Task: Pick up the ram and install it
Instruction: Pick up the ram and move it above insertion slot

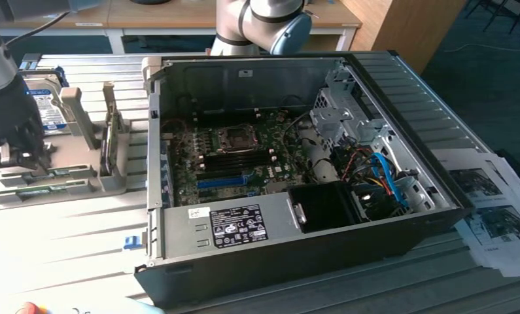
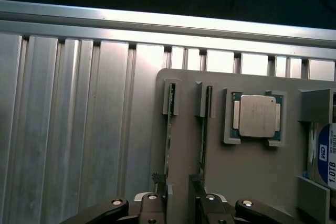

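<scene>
The hard drive (image 2: 324, 157) label — it reads "1.0TB".

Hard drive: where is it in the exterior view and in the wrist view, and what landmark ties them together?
Exterior view: the hard drive sits in the gray holder at the exterior view's left, just beyond the tool.
Wrist view: the hard drive is cut off by the frame edge, on the far side of the processor from the RAM sticks.
Shared landmark: the gray holder with the two RAM sticks in its slots.
</scene>
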`<state>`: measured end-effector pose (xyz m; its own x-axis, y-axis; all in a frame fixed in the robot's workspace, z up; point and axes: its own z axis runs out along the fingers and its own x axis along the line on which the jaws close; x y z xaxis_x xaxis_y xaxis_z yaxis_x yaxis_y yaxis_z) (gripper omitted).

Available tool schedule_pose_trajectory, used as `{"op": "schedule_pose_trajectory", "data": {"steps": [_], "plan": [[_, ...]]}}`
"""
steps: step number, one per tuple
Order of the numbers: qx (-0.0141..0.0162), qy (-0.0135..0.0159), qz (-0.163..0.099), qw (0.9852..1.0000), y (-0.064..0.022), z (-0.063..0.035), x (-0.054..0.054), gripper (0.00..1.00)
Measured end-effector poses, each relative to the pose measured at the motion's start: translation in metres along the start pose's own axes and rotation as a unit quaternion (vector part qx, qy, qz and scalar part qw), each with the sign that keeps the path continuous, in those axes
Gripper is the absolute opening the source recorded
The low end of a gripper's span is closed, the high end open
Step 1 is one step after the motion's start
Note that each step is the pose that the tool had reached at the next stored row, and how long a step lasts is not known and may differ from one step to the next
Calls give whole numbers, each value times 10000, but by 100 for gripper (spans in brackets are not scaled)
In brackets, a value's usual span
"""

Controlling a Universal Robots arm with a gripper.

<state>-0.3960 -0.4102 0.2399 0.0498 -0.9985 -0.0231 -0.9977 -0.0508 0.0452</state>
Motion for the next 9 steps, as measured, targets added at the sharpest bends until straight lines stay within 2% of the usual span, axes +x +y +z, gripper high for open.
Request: {"op": "schedule_pose_trajectory", "data": {"steps": [9], "plan": [[0, 0, 0, 10000, -4, 90, 7, 31]]}}
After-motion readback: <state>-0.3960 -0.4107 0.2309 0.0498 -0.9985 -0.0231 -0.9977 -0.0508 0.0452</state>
